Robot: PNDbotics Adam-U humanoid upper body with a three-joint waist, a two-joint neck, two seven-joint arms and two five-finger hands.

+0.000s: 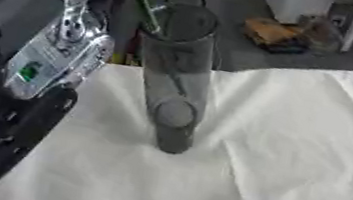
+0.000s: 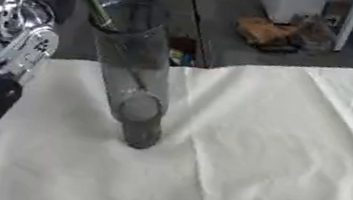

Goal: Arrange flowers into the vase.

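Green-marked label [image 1: 32, 70] beside vase [image 1: 177, 72], unreadable.

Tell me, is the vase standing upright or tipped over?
Upright: the vase stands on its base on the white cloth, mouth up, a green stem inside.

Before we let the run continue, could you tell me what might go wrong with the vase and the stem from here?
1. The vase is tall and narrow and stands on a creased white cloth; a sideways pull on the green stem leaning on its rim could tip it.
2. The left arm is raised close beside the vase, so lowering it might knock the glass.
3. The hand holding the stem lies above the picture, so its grip cannot be checked.
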